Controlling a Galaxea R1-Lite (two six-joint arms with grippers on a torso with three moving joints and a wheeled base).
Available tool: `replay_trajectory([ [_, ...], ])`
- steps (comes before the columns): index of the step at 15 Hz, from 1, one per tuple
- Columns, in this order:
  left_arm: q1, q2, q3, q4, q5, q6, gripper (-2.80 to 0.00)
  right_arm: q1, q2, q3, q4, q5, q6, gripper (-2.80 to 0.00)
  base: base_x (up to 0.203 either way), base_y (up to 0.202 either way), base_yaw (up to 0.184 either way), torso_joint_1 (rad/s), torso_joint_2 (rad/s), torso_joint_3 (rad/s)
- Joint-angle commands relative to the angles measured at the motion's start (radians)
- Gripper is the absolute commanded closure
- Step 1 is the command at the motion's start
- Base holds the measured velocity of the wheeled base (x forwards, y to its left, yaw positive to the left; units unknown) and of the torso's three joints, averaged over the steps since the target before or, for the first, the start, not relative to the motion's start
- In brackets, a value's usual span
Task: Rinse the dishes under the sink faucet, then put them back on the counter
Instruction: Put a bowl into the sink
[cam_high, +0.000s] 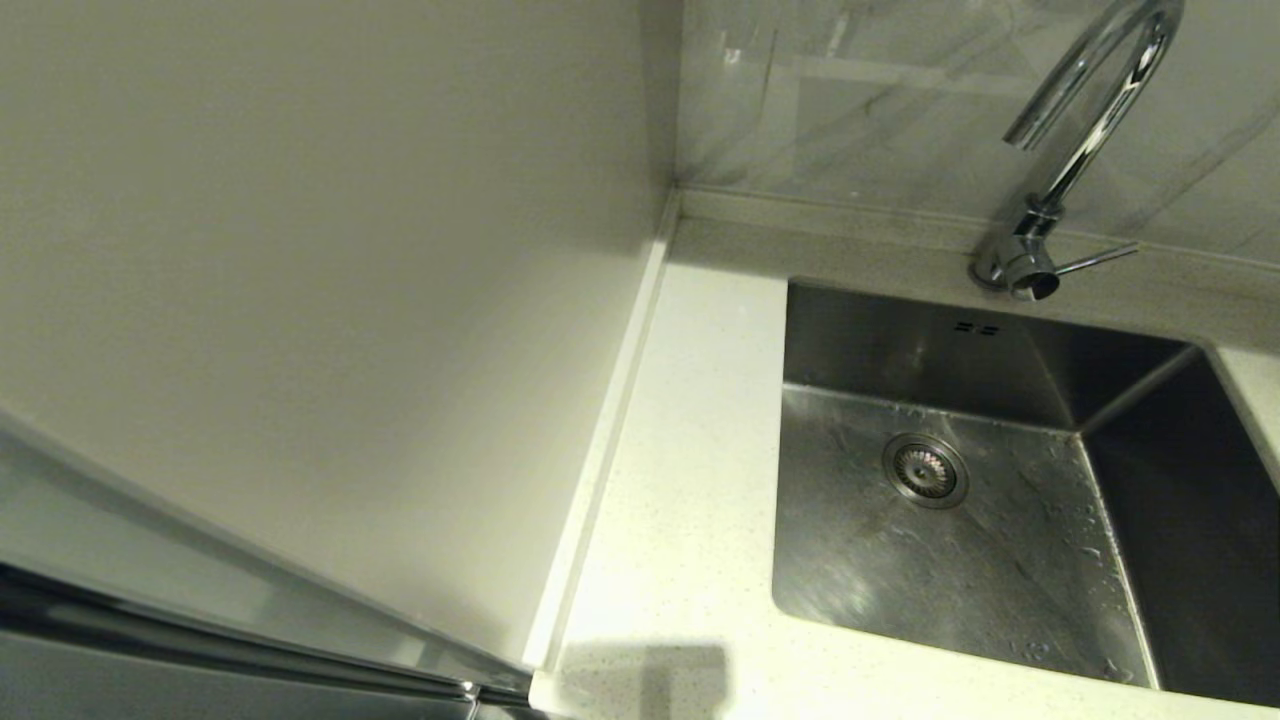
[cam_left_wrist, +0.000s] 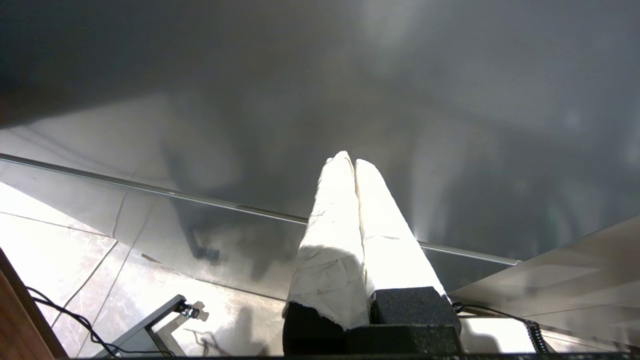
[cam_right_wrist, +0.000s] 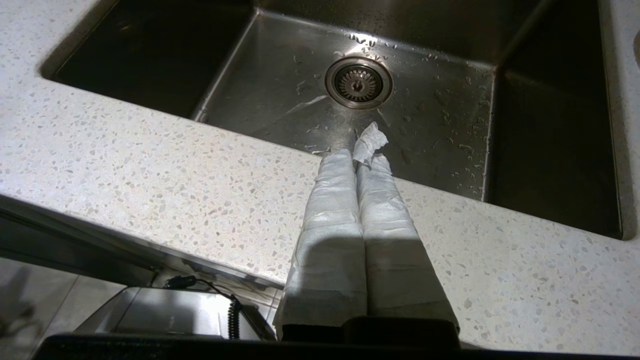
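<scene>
The steel sink (cam_high: 1000, 560) lies at the right of the head view, wet, with its drain strainer (cam_high: 925, 470) and overflow slots (cam_high: 977, 327). The chrome faucet (cam_high: 1090, 120) rises behind it, side lever (cam_high: 1095, 260) pointing right. The speckled counter (cam_high: 690, 480) runs left of the basin. No bowl shows in any view. Neither arm appears in the head view. My right gripper (cam_right_wrist: 357, 159) is shut and empty, hovering over the counter's front strip (cam_right_wrist: 200, 175) before the sink (cam_right_wrist: 435, 125), drain strainer (cam_right_wrist: 358, 82) beyond. My left gripper (cam_left_wrist: 350, 159) is shut and empty, low in front of a grey metal panel.
A plain beige wall panel (cam_high: 320, 280) stands left of the counter, with a raised edge strip (cam_high: 610, 440) along its foot. A glossy tiled backsplash (cam_high: 880, 90) is behind the faucet. Below the left gripper lie floor tiles (cam_left_wrist: 65, 250), cables and a metal frame (cam_left_wrist: 150, 325).
</scene>
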Motion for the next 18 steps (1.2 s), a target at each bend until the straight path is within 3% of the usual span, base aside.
replay_trajectory([
  [1,0.000,-0.003,0.000,0.000,0.000,-0.001,0.00,0.000,0.001,0.000,0.000,0.001,0.000,0.00,0.000,0.000,0.000,0.000,0.00,0.000],
  [9,0.000,-0.003,0.000,0.000,0.001,-0.001,0.00,0.000,0.001,-0.012,-0.007,-0.021,-0.001,0.00,0.000,0.000,0.000,0.000,0.00,0.000],
  [12,0.000,-0.003,0.000,0.000,0.000,-0.001,0.00,0.001,0.138,-0.262,0.007,-0.034,0.061,0.00,0.000,0.000,0.000,0.000,0.00,0.000],
  [15,0.000,-0.003,0.000,0.000,0.000,-0.001,0.00,0.001,0.436,-0.584,0.081,-0.123,0.129,0.00,0.000,0.000,0.000,0.000,0.00,0.000],
  [18,-0.001,-0.003,0.000,0.000,0.000,-0.001,0.00,0.000,0.693,-0.743,0.187,-0.278,0.022,0.00,0.000,0.000,0.000,0.000,0.00,0.000],
])
